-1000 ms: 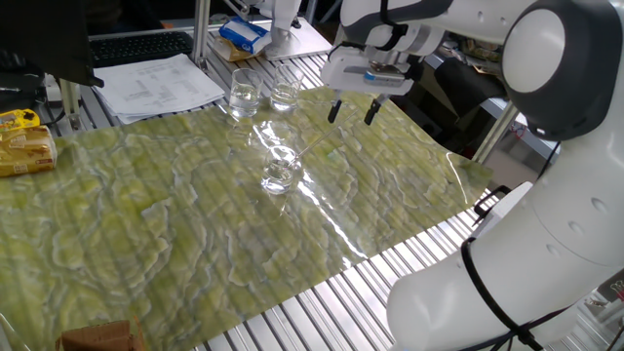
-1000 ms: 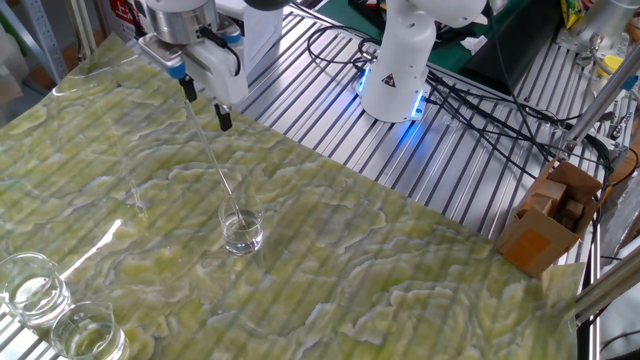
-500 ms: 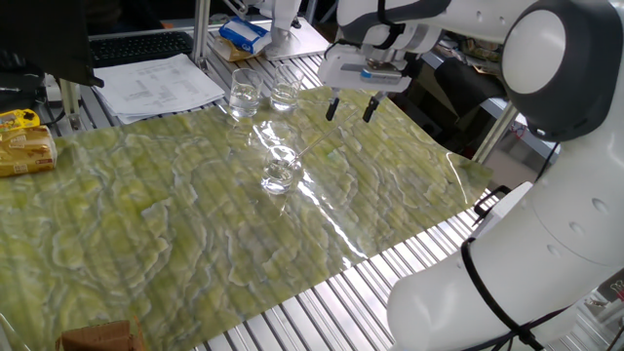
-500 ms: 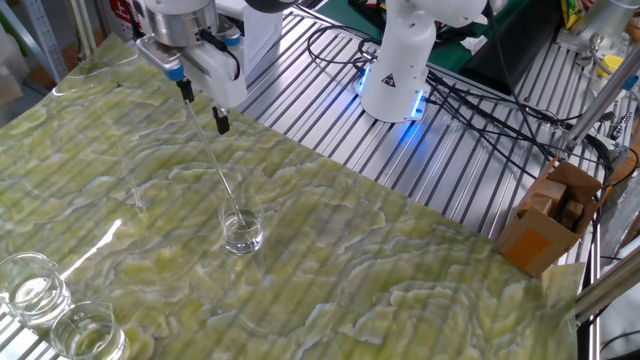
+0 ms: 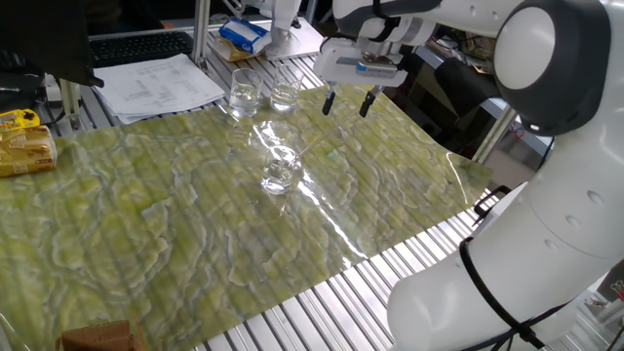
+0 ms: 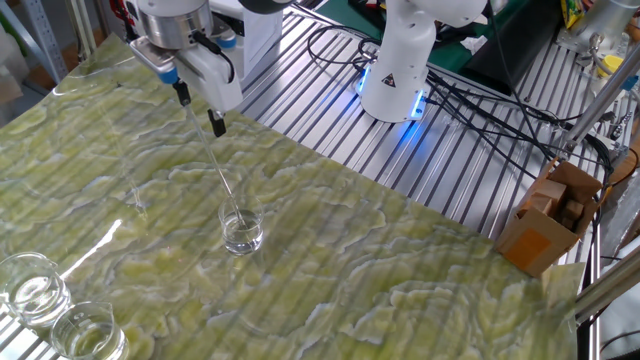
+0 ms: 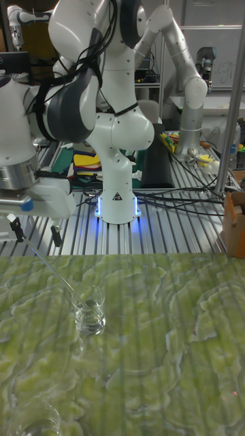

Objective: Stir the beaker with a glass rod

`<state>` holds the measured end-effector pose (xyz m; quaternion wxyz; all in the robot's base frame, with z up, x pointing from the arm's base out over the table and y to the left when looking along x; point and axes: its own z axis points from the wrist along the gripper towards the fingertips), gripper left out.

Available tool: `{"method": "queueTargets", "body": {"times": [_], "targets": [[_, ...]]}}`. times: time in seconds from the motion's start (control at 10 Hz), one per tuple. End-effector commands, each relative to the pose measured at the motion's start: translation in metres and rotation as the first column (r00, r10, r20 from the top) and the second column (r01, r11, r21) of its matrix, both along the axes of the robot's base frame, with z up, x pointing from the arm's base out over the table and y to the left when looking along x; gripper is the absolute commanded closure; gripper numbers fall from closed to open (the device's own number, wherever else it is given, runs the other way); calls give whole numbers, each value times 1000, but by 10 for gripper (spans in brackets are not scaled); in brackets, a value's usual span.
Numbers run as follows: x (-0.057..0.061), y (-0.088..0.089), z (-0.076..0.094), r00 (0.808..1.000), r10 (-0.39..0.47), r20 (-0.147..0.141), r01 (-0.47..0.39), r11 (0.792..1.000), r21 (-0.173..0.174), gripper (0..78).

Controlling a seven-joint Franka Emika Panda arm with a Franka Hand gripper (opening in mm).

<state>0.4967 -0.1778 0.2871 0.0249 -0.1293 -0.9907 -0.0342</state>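
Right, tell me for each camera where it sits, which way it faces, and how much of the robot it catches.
One fixed view: raised beside the robot, looking across the green mat toward papers; shows the arm's white links and the open gripper above the beaker.
The other fixed view: high on the table's far side, facing the robot base; shows the gripper and the glass rod.
Tall fixed view: low at the table edge, facing the base; gripper at left.
All three share the beaker with the rod leaning in it.
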Motion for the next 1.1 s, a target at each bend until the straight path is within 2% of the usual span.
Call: {"method": "queueTargets", "body": {"times": [0.1,1.1], "targets": [[9,1,3,1000,-4,3,4,1000,2,1],[15,10,7,999,-34,-2,34,999,13,1]]}}
